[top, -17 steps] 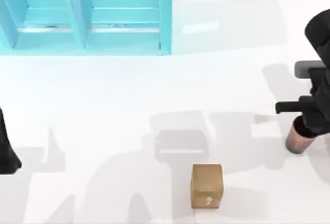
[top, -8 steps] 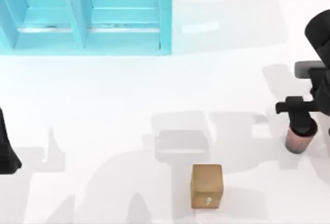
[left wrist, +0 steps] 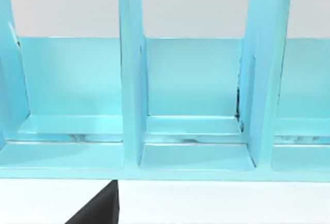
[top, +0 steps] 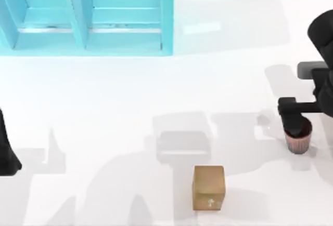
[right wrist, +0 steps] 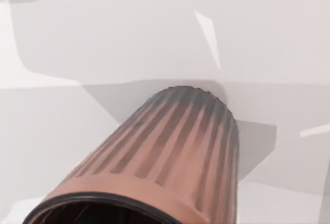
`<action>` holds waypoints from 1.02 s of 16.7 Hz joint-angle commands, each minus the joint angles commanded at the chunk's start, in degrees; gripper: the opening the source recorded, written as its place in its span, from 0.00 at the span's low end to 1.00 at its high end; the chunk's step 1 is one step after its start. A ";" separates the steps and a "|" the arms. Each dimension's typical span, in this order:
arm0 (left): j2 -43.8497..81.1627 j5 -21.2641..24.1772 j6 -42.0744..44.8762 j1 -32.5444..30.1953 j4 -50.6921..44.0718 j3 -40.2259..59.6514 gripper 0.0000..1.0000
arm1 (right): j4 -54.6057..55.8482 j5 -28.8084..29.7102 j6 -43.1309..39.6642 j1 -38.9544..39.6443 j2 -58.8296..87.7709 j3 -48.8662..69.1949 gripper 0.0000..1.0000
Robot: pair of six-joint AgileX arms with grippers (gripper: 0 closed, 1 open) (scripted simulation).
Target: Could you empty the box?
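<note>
One brown box (top: 208, 187) sits low on the table (top: 104, 96), near the middle, with a small pale mark I cannot read. One ribbed cup (top: 298, 137) stands upright at the right side; the right gripper (top: 297, 117) reaches over its rim. One blue shelf (top: 86, 15) fills the top left. The left arm (top: 6, 148) rests at the left edge.

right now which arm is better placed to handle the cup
Right. Its tool is directly over the ribbed cup at the table's right side, with the cup close under its wrist camera. The left arm sits parked at the far left edge.
</note>
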 joint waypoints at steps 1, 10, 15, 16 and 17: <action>0.00 0.00 0.00 0.00 0.00 0.00 1.00 | 0.00 0.00 0.00 0.00 0.00 0.00 1.00; 0.00 0.00 0.00 0.00 0.00 0.00 1.00 | -8.34 -0.03 -1.02 -0.48 1.18 12.13 1.00; 0.00 0.00 0.00 0.00 0.00 0.00 1.00 | -20.35 0.26 -0.44 -0.15 -3.34 17.73 1.00; 0.00 0.00 0.00 0.00 0.00 0.00 1.00 | -21.58 0.12 -0.37 -0.17 -4.12 17.82 1.00; 0.00 0.00 0.00 0.00 0.00 0.00 1.00 | -22.19 0.01 -0.31 -0.19 -4.55 17.72 1.00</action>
